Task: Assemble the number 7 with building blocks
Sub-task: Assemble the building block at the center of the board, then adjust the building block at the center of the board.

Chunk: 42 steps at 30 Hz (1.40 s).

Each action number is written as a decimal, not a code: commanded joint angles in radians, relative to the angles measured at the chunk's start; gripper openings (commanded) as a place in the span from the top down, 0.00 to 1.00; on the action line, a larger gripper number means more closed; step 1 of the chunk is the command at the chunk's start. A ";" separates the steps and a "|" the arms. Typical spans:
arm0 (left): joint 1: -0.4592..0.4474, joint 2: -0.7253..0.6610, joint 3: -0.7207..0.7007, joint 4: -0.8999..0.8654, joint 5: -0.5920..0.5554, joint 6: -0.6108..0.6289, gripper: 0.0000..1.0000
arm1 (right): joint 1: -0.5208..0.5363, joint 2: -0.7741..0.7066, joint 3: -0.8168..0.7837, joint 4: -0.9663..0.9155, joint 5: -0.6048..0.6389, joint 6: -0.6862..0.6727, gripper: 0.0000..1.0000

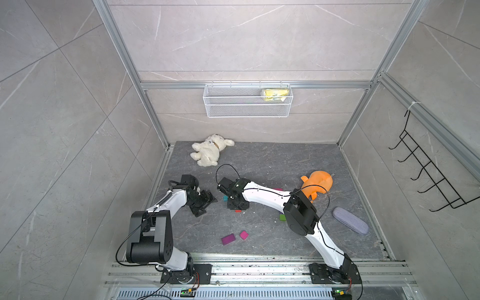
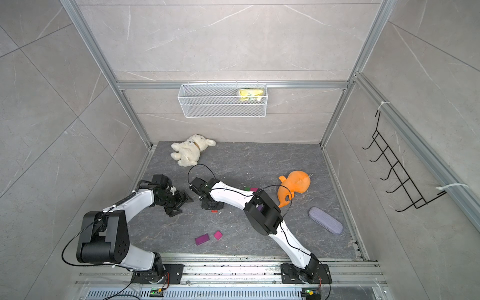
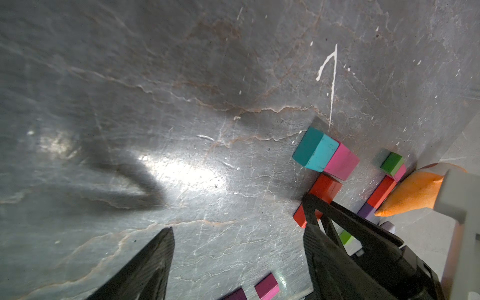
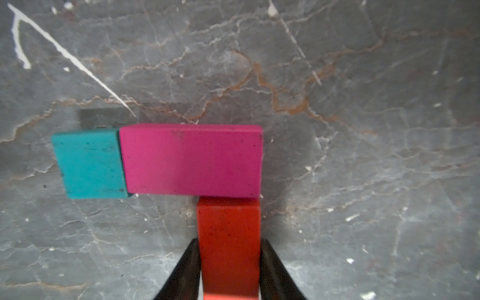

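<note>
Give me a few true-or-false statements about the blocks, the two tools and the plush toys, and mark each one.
1. The right tool is closed on a red block. True.
2. The magenta block lies apart from the teal block. False: they touch end to end.
3. The left tool holds a block. False: it is open, with nothing between its fingers.
4. The white plush dog lies near the back wall. True.
5. The orange plush toy touches the white plush dog. False: they lie well apart.
</note>
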<state>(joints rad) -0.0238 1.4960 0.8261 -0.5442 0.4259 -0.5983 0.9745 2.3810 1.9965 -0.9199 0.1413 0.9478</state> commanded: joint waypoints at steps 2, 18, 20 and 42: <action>-0.002 0.006 0.013 0.001 0.002 0.005 0.18 | -0.010 0.053 0.008 -0.014 -0.008 0.019 0.61; -0.003 0.006 0.008 0.002 -0.004 0.003 0.18 | -0.011 0.030 -0.001 0.018 -0.019 0.026 0.47; -0.002 0.001 0.007 0.002 -0.007 0.002 0.18 | -0.008 0.009 -0.002 0.028 -0.022 0.026 0.43; -0.018 0.148 0.128 0.039 0.075 0.045 0.56 | -0.067 -0.217 -0.172 0.181 0.004 -0.041 0.51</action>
<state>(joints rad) -0.0311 1.6241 0.9272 -0.5171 0.4545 -0.5682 0.9295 2.1956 1.8786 -0.7883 0.1555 0.9195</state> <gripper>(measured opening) 0.452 0.508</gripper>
